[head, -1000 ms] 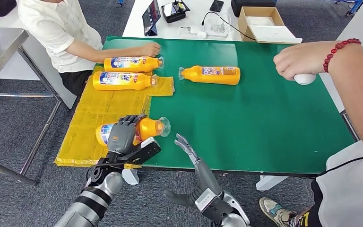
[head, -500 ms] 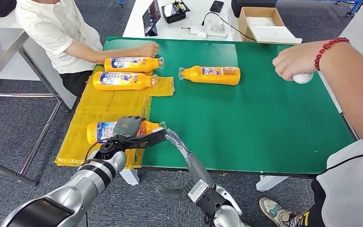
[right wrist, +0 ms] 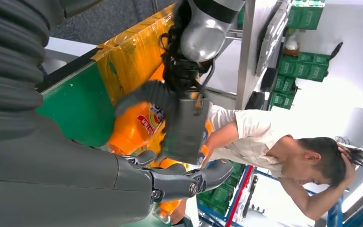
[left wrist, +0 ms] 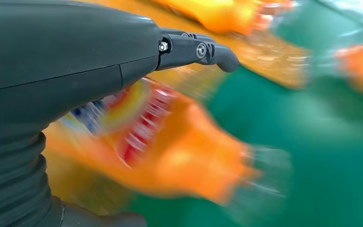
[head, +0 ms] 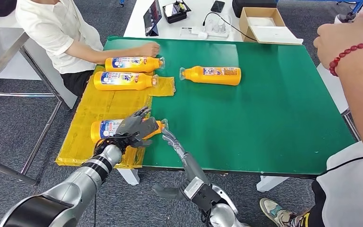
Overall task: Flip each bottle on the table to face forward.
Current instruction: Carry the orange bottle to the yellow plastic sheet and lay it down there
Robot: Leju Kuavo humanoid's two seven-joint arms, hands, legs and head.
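1. Near the front-left table edge, the left hand now lies over the nearest bottle with fingers spreading, no longer wrapped round it as half a second ago.
2. That bottle rests on the yellow mat, label up, cap pointing right; it looks turned and set down.
3. Beside the cap, the right hand reaches in, fingers straight and holding nothing.
4. Farther off, three bottles lie unmoved; the right one likely comes next.
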